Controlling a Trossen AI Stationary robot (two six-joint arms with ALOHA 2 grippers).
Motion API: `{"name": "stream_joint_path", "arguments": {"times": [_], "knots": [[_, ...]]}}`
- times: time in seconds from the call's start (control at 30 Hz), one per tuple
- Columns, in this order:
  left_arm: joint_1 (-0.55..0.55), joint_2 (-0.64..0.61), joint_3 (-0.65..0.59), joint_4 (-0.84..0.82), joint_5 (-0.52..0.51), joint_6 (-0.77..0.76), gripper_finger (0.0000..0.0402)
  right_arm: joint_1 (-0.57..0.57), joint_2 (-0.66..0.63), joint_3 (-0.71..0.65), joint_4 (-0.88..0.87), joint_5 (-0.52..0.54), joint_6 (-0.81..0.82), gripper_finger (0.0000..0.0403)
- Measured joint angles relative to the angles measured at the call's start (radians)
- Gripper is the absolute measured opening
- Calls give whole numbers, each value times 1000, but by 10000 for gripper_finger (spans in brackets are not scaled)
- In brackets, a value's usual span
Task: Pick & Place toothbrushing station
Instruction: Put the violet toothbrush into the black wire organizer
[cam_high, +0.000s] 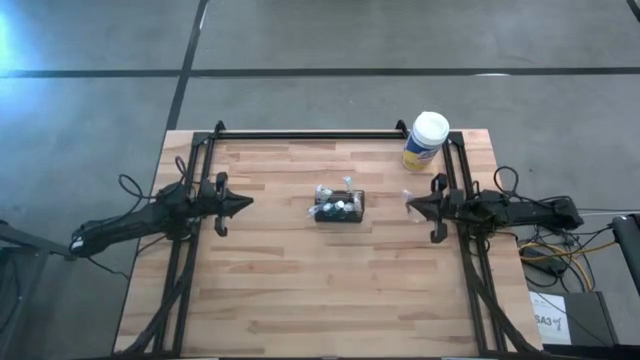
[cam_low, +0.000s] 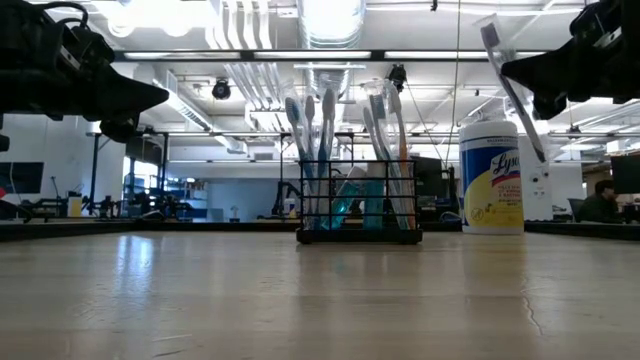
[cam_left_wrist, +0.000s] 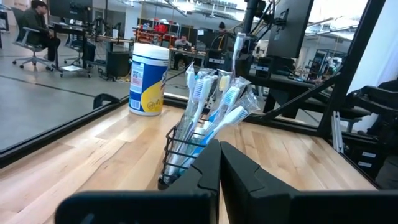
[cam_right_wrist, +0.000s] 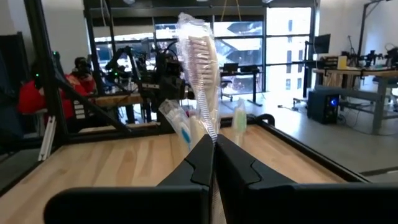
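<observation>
Toothbrushing station (cam_high: 340, 208) mid-table — right gripper (cam_high: 410, 203) pinches a wrapped toothbrush (cam_right_wrist: 200, 50); left gripper (cam_high: 247, 203) pressed together

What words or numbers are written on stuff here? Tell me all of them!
"Lys": start of the brand on the yellow-labelled canister; the remaining letters are cut off at its edge.
"SA3": on a white label on the floor beside the table.
Smaller print on the canister: too blurred to read.

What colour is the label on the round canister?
Yellow, with blue print, on the canister; the left wrist view shows it best.
</observation>
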Motion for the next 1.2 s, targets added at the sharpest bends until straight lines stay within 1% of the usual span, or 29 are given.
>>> {"name": "stream_joint_path", "arguments": {"times": [0.17,0.37,0.5,0.6,0.67,0.83,1.03,1.2], "knots": [[0,3,0,0,0,10,7,0,13,0,4,0,-11,8],[0,3,3,5,26,50,7,1,13,0,24,0,-86,8],[0,3,3,9,29,50,7,1,14,0,108,-1,-90,8],[0,3,3,11,30,58,7,1,33,0,233,-9,-91,8],[0,3,3,13,30,68,7,0,68,1,316,-29,-103,8],[0,3,3,14,30,72,7,0,231,1,494,-38,-148,8],[0,3,4,19,30,71,7,-5,529,1,821,-36,-167,8],[0,3,4,21,29,54,7,-65,792,1,1037,-31,-162,8]]}}
